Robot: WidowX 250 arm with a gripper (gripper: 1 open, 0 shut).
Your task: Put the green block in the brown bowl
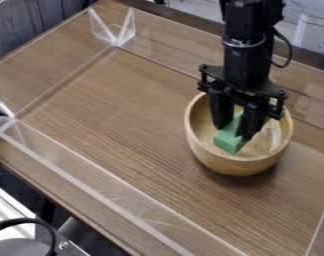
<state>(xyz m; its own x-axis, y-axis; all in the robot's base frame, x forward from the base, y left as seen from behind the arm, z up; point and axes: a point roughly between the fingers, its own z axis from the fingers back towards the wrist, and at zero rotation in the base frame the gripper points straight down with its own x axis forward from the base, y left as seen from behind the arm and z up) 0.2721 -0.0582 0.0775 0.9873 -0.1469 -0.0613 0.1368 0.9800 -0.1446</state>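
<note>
Soft even daylight, low-resolution blur, faint glare on clear walls (pixel 71 150)

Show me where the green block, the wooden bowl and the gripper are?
green block (pixel 232 139), camera view, its lower face.
brown bowl (pixel 209 157), camera view, outer front wall.
gripper (pixel 244 127), camera view, between its fingertips.
</note>
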